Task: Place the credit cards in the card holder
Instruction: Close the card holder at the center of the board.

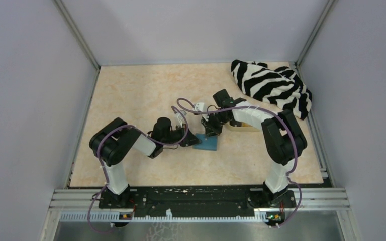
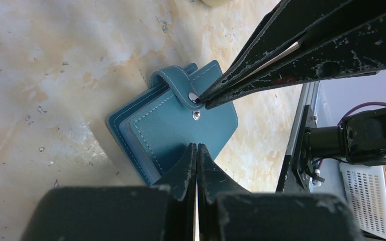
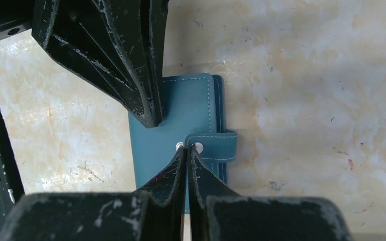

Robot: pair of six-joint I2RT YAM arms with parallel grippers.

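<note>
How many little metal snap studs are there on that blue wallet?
2. One stud sits on the strap tab, at the right gripper's tip; the other stud on the card holder's front cover, just beside it. More may be hidden inside.

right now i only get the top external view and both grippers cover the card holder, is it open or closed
observer: closed. The card holder lies flat on the table with its cover shut.
operator: ok is the strap snapped down
observer: no. The strap wraps over the edge, but its snap sits beside the stud, not on it.
</note>
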